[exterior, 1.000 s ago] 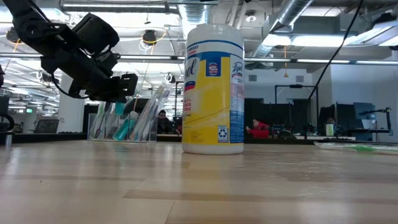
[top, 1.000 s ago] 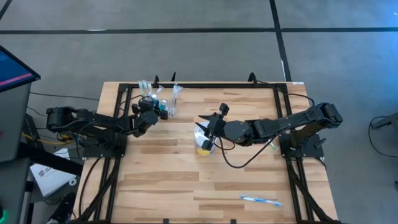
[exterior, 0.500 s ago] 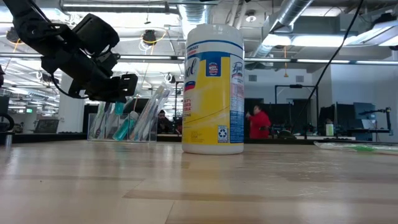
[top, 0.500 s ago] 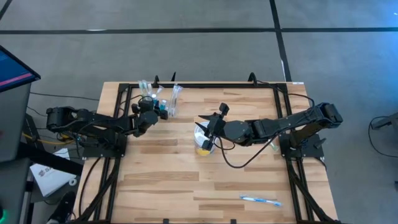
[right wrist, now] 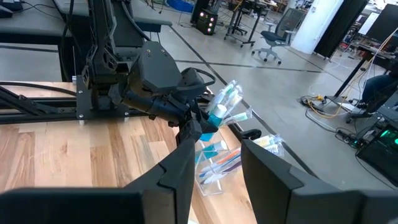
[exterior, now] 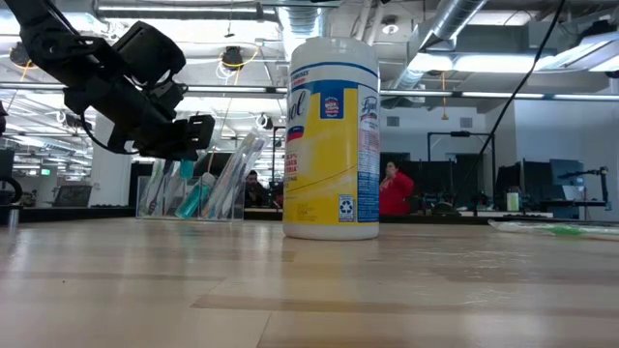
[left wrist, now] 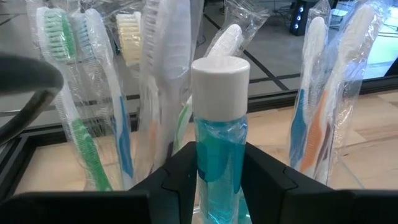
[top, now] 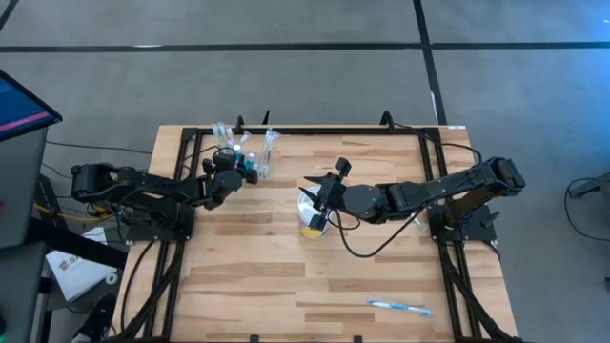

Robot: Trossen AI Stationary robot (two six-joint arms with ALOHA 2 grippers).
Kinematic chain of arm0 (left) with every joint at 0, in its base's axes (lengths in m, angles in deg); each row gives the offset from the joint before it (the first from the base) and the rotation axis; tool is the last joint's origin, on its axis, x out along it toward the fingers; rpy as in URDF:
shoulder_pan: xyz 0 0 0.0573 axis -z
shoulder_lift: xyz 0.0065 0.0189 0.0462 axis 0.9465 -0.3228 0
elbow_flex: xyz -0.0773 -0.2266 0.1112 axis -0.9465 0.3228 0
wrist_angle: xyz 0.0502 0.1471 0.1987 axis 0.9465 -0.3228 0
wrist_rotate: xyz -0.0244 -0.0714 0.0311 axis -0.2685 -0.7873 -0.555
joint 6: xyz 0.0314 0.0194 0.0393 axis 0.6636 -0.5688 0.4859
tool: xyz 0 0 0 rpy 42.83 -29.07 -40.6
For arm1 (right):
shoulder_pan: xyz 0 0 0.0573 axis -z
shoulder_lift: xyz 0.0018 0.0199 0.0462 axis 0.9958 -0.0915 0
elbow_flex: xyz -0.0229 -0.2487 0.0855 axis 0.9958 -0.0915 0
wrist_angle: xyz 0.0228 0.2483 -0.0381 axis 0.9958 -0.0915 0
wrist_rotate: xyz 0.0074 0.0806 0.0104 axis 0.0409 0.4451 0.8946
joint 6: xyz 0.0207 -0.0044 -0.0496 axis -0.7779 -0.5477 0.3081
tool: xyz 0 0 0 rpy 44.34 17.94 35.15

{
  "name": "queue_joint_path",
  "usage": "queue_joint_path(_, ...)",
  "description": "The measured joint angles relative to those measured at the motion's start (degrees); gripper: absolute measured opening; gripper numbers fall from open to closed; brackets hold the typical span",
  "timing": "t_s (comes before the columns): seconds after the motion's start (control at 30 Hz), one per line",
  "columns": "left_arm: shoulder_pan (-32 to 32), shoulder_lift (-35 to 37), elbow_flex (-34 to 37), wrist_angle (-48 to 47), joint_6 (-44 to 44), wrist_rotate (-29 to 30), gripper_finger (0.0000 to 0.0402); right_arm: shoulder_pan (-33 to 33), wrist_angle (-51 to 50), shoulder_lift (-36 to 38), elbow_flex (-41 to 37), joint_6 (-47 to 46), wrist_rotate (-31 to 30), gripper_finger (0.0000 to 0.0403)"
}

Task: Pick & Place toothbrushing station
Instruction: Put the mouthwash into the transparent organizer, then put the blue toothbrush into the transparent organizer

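Overall scene: wooden worktop [top: 286, 276] seen from above, with a dark arm reaching in from each side.
Toothbrushing station [top: 250, 152]: see-through stand near the worktop's far edge, left of centre, holding wrapped toothbrushes [left wrist: 84, 106] upright.
Left pincer [top: 235, 165]: at the station, its fingers [left wrist: 180, 171] clamped on either side of a blue bottle [left wrist: 219, 149] with a white cap, standing among the brushes.
Right pincer [top: 317, 195]: over the yellow-banded tub [exterior: 332, 140] at mid-worktop, fingers [right wrist: 180, 168] set apart with nothing between them.
Loose toothbrush [top: 400, 307]: lies flat near the front right of the worktop, well apart from both arms.
Background: a person [exterior: 394, 187] in red is far behind the tub.
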Motion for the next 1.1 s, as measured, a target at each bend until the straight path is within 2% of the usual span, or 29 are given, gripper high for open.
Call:
queue_joint_path(0.17, 0.0, 0.0, 0.0, -0.1, 0.0, -0.7, 0.0104, 0.0, 0.0, 0.0, 0.0, 0.0, 0.0, 0.012)
queue_joint_path(0.47, -0.7, 0.0, 0.0, -0.3, 0.0, -0.7, 0.0137, 0.0, 0.0, 0.0, 0.0, 0.0, 0.0, 0.012)
queue_joint_path(0.87, -0.5, 0.0, 0.0, 0.0, 0.0, -1.9, 0.0134, 0.0, 0.0, 0.0, 0.0, 0.0, 0.0, 0.012)
queue_joint_path(1.1, 2.8, 1.6, 0.0, 0.0, 0.8, -2.1, 0.0132, 0.0, 0.0, 0.0, 0.0, 0.0, 0.0, 0.012)
